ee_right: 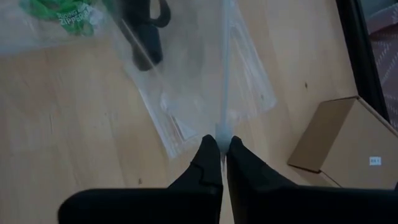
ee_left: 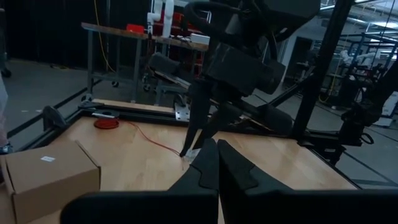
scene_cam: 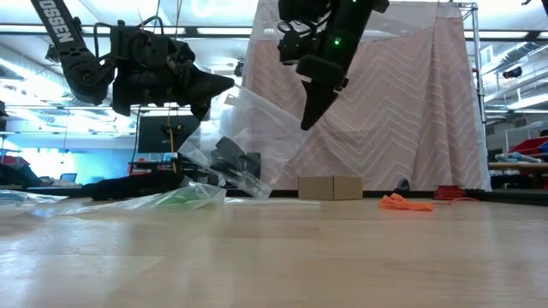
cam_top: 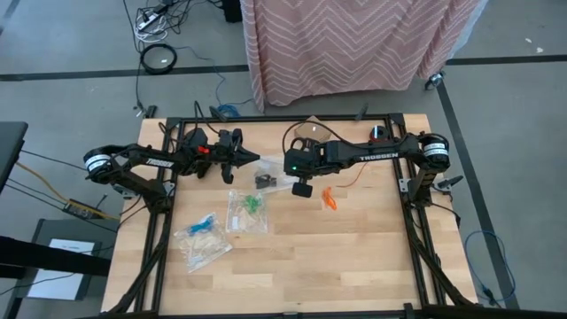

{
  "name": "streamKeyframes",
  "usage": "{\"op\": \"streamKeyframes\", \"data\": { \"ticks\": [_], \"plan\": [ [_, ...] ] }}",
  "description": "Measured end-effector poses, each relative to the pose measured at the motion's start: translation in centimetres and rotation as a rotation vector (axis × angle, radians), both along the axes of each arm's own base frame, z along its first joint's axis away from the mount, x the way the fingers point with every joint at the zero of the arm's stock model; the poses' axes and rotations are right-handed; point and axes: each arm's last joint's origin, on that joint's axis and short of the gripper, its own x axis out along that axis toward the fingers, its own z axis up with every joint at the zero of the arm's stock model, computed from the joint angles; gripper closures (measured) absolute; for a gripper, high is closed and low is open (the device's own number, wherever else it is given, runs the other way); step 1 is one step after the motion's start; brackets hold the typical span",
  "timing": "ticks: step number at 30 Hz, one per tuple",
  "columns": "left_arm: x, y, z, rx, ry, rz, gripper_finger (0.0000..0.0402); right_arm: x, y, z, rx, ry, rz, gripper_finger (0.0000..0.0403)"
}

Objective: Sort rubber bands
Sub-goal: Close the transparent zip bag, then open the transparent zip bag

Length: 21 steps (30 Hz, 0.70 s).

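Note:
A clear zip bag (scene_cam: 257, 128) hangs between my two grippers over the middle of the table. Black rubber bands (scene_cam: 231, 158) lie bunched in its lower end, just above or on the wood. My left gripper (scene_cam: 229, 84) points level and is shut on the bag's top. My right gripper (scene_cam: 306, 124) slants down from above and is shut on the bag's other edge. Orange rubber bands (cam_top: 330, 199) lie loose on the table to the right. Green bands (cam_top: 251, 206) and blue bands (cam_top: 202, 226) sit in two other clear bags lying flat nearer the front. My left gripper pinches the bag's upper edge (ee_left: 194, 153) between its two fingers, coming level from the table's left. The bag hangs below and beside the fingers. My right gripper pinches a thin upper edge of the bag (ee_right: 222, 127) between its fingertips, slanting down from above. The film runs on from the fingers as a taut crease, and the bag's lower part sags toward the table.
A small cardboard box (scene_cam: 330, 186) stands at the far side of the table, behind the bag. A red disc (ee_left: 106, 123) lies near the far frame rail. Bare wood spreads across the near half of the table (cam_top: 337, 266).

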Motion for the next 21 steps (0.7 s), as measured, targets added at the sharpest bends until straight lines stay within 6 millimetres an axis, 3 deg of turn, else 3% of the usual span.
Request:
{"op": "streamKeyframes", "data": {
  "ticks": [15,21],
  "plan": [
    [-0.5,0.9,-0.1,-0.013,0.018,0.022,0.0401,-1.1,-0.1,-0.5,-0.069,0.137,0.006,0.0273],
    [-1.2,1.6,-1.2,-0.076,0.102,0.029,0.0401,-1.2,-0.8,-0.5,-0.068,0.150,-0.013,0.0252]
  ]
}}
